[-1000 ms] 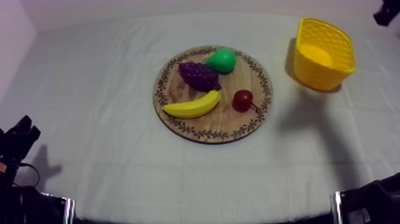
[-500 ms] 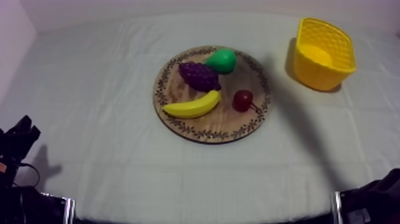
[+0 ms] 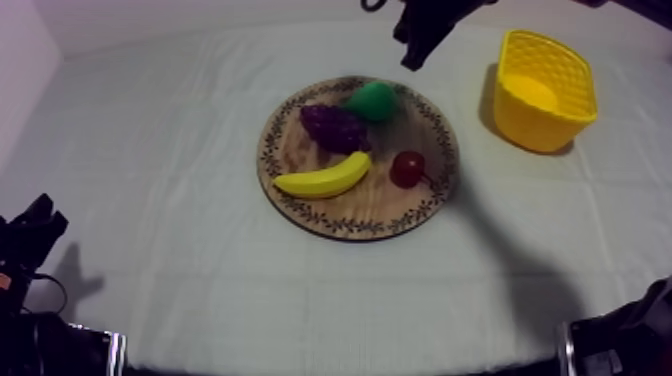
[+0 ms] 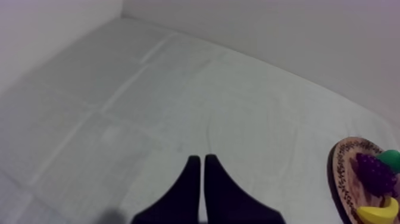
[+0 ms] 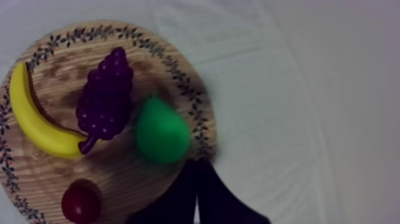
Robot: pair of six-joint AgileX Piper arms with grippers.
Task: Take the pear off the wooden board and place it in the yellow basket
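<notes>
The green pear (image 3: 372,101) lies at the far edge of the round wooden board (image 3: 300,205), beside the purple grapes (image 3: 335,127). My right gripper (image 3: 411,60) hangs over the cloth just behind the board, between the pear and the yellow basket (image 3: 543,90). In the right wrist view its fingers (image 5: 196,170) lie together as a narrow wedge, shut on nothing, their tips next to the pear (image 5: 161,132) at the board's rim (image 5: 196,98). My left gripper (image 3: 30,235) rests at the near left; its fingers (image 4: 199,164) are shut over bare cloth.
A banana (image 3: 322,178) and a small red fruit (image 3: 407,168) lie on the near half of the board. The basket stands at the far right with nothing in it. The left arm's base (image 3: 60,350) and the right arm's base (image 3: 620,340) occupy the near corners.
My right arm has swung in from the far right, and its gripper now hangs behind the board near the pear. Its shadow has shifted across the cloth. The fruit and left arm are unmoved.
</notes>
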